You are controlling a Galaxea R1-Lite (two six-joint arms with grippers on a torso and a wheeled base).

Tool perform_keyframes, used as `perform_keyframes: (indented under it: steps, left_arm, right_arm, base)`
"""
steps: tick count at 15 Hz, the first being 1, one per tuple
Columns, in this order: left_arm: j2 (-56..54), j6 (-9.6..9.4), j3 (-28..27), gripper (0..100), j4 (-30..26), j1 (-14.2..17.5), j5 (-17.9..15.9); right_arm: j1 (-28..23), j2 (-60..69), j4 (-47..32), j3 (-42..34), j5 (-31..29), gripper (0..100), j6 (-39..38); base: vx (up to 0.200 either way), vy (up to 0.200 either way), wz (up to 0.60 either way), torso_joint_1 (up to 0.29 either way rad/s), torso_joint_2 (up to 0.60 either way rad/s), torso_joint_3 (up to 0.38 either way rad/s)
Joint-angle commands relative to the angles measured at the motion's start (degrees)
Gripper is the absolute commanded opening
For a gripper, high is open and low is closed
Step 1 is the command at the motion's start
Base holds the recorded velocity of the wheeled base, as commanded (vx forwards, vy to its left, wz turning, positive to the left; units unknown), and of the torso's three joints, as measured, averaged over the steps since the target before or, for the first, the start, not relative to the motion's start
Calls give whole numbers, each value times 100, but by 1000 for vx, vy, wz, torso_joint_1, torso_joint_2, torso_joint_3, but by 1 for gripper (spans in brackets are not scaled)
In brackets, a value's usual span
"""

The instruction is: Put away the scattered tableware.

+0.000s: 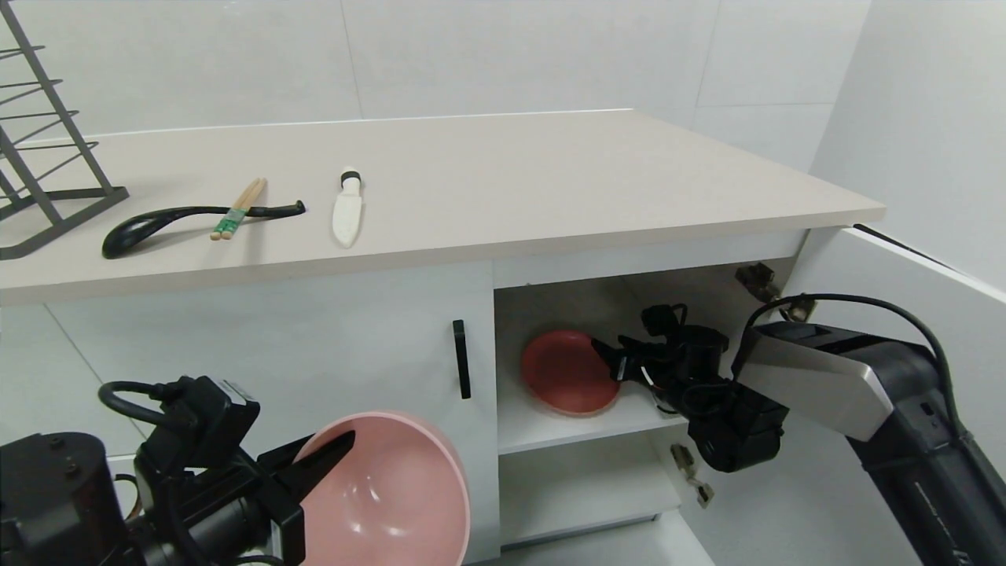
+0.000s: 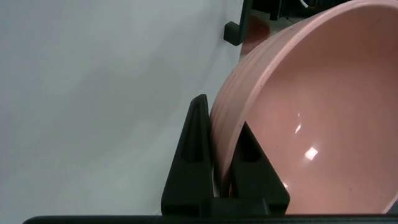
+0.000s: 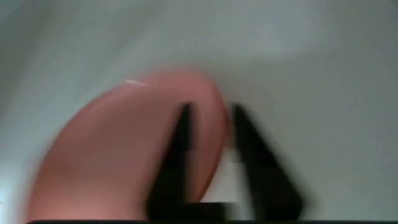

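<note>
A wire dish rack (image 1: 47, 157) stands at the far left of the counter (image 1: 550, 173). Just beside it lies a black spoon (image 1: 157, 224), with a pair of chopsticks (image 1: 238, 208) laid across its handle. A white knife (image 1: 347, 208) lies a little further right, apart from both.

Below the counter's left end, in front of the closed cupboard door (image 1: 314, 346), the left gripper (image 1: 330, 460) holds a pink bowl (image 1: 393, 495) in the air. It is pinched onto the rim, one finger (image 2: 198, 149) against the outer wall and the other inside. The bowl is tilted so that its hollow faces up and towards the camera. A black handle (image 1: 461, 359) sits on the door's right edge.

To the right the cupboard stands open, and a red plate (image 1: 567, 372) is on its upper shelf (image 1: 550, 428). The right gripper (image 1: 609, 358) is at the plate's right edge. The wrist view is blurred, but the gripper is opening, not clamping the plate. The open door (image 1: 904, 275) is swung out at the far right.
</note>
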State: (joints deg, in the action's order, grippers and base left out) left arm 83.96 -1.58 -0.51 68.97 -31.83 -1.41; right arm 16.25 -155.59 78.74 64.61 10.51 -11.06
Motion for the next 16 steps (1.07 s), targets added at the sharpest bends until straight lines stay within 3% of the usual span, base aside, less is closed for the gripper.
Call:
perform_keyframes:
  steps: [1,2,5,6,8,9,16]
  left_arm:
    - [7,0,7,0,2,-7,1]
    - [-11,0,7,0,2,-34,1]
    - [-11,9,-151,0,292,-60,10]
    - [121,-61,-248,0,635,-104,1]
    - [402,-712,-397,0,775,-289,1]
    - [490,-905,-459,0,775,-464,10]
    - [956,-1046,-1091,0,775,-1370,10]
  right_arm:
    - [1,46,186,-98,4,100,-2]
    - [36,231,370,-282,4,100,16]
    - [405,1277,1056,-2049,-14,100,244]
    - [687,2059,1126,-3376,-31,100,508]
    - [994,3114,1126,-4826,-75,100,649]
    - [1091,3571,1126,-5222,-137,100,649]
    - [1258,5601,1126,-6461,-427,100,649]
  base:
    - [0,0,0,0,0,0]
    - [0,0,0,0,0,0]
    - [0,0,0,0,0,0]
    - [0,0,0,0,0,0]
    - [0,0,0,0,0,0]
    - [0,0,0,0,0,0]
    - [0,0,0,0,0,0]
